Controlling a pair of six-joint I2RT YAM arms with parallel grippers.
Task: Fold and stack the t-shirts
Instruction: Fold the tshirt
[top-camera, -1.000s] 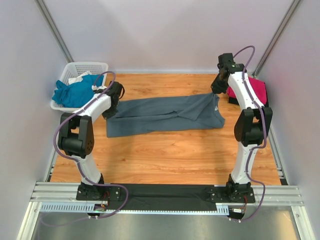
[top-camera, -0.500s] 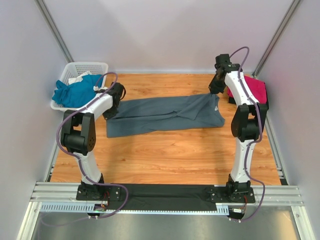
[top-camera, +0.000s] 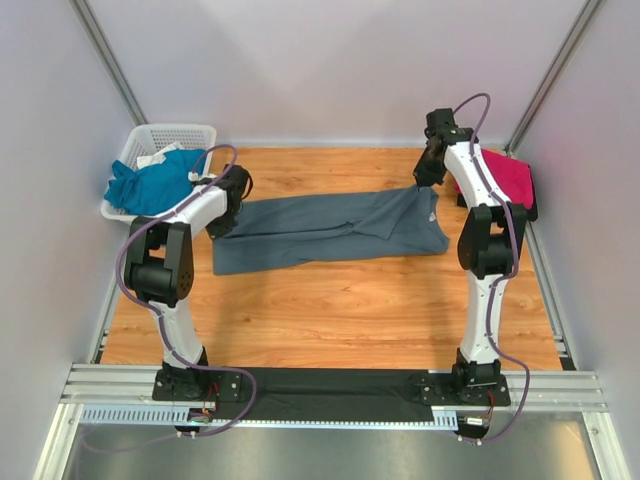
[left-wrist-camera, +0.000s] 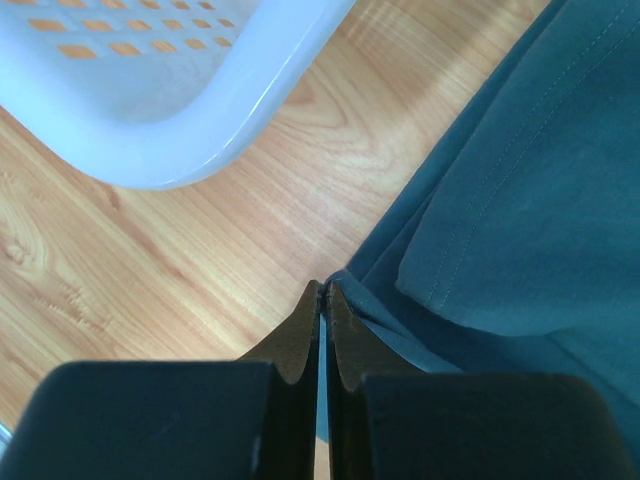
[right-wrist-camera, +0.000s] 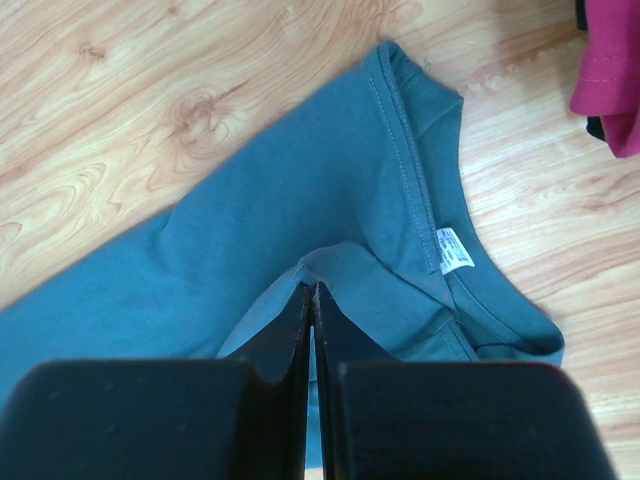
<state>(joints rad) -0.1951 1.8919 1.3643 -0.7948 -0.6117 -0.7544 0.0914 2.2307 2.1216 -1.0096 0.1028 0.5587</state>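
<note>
Grey t-shirt (top-camera: 320, 230) lay folded lengthwise. Left gripper (left-wrist-camera: 323, 290), fully closed, pinched its edge at the tips; right gripper (right-wrist-camera: 310, 288), likewise closed, pinched fabric beside the collar. Next fold likely required lifting both ends evenly.

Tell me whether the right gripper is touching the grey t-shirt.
Touching. The right wrist view shows the right gripper shut, with a fold of the grey t-shirt drawn up between its tips.
</note>
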